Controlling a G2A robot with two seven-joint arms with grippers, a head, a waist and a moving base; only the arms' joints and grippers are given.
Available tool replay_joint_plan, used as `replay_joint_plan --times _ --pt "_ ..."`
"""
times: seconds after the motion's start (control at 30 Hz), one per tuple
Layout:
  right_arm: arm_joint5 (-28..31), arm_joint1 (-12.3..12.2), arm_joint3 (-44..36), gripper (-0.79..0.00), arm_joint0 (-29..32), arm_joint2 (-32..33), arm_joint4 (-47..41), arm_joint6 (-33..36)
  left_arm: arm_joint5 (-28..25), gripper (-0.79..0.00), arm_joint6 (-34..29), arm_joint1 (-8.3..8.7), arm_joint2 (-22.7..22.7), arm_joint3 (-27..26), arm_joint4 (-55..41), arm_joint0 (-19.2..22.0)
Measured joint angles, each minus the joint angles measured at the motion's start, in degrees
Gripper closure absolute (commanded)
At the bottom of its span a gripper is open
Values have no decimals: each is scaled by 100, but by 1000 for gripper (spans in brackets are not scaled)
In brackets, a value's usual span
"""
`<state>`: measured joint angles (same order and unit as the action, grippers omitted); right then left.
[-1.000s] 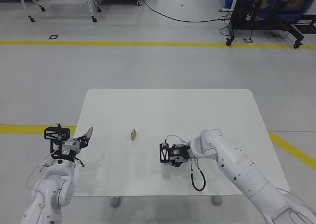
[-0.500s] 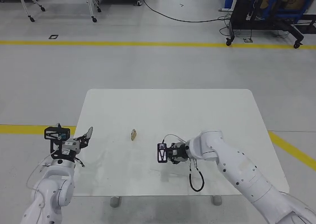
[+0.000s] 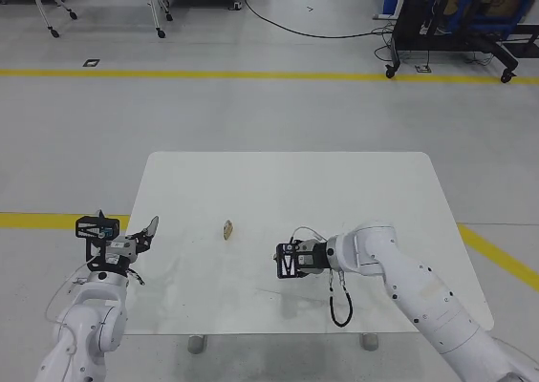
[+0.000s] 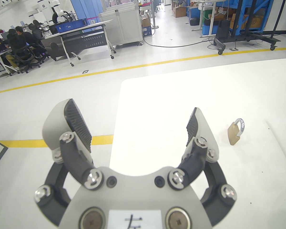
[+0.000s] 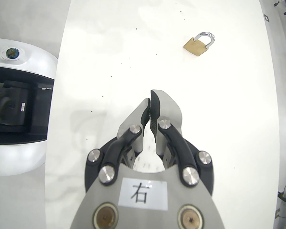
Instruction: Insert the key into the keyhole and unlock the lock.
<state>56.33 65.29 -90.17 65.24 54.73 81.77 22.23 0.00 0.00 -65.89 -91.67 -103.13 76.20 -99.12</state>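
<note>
- The padlock [image 3: 228, 229] [image 4: 236, 132] [image 5: 199, 44] is lying on the white surface [image 3: 365, 191] [image 4: 157, 96] [image 5: 133, 36], left of its middle. It is sitting between the two arms' jaws and touching neither.
- Its squarish body is showing a brass colour, with a silver shackle arching out of one end. In the right wrist view both shackle ends are meeting the body. The keyhole is too small to make out.
- The right jaws are sitting over the surface, near the padlock on its right and a little closer to the robot, pointing toward the left side. Their tips are pressing together, and I cannot tell whether anything thin is pinched between them.
- Bare white surface, peppered with small dark specks, is lying between those tips and the padlock.
- The left jaws are standing wide apart and gripping nothing, at the surface's left edge and well apart from the padlock. Their ribbed pads [image 4: 76, 125] are facing each other, one over the floor and the other over the surface.
- A black cable [image 3: 337, 307] is hanging in a loop off the right arm [image 3: 413, 286], above the near edge of the surface.
- Yellow floor lines [image 3: 250, 74] [image 4: 138, 66] are running past the surface on the far side and at both ends.
- A dark wheeled stand [image 3: 461, 38] [image 4: 247, 36] is standing on the far floor, with a cable trailing toward it.
</note>
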Motion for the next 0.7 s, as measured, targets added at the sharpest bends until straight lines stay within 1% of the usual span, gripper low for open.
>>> replay_joint_plan --times 0.07,0.17,0.2,0.3,0.4,0.43,0.5,0.6,0.67,0.7 --pt "-54 -3 -22 0 35 22 -41 -95 0 -785 0 0 0 0 0 0" --pt "48 -42 -50 0 110 226 -310 -718 0 -785 0 0 0 0 0 0" --pt "120 -59 -28 0 133 314 -415 -985 0 -785 0 0 0 0 0 0" --pt "174 -126 119 0 224 506 -898 -2144 0 -785 0 0 0 0 0 0" --pt "167 -194 353 0 228 473 -1303 -3142 0 -785 0 0 0 0 0 0" --pt "167 -225 473 0 198 378 -1438 -3560 0 -785 0 0 0 0 0 0" --pt "167 -277 674 0 103 168 -1574 -4135 0 -785 0 0 0 0 0 0" --pt "167 -407 948 0 -146 -387 -1619 -5213 0 -785 0 0 0 0 0 0" --pt "167 -496 1113 0 -306 -701 -1473 -5732 0 -785 0 0 0 0 0 0" --pt "167 -509 1146 0 -327 -745 -1446 -5890 0 -785 0 0 0 0 0 0"
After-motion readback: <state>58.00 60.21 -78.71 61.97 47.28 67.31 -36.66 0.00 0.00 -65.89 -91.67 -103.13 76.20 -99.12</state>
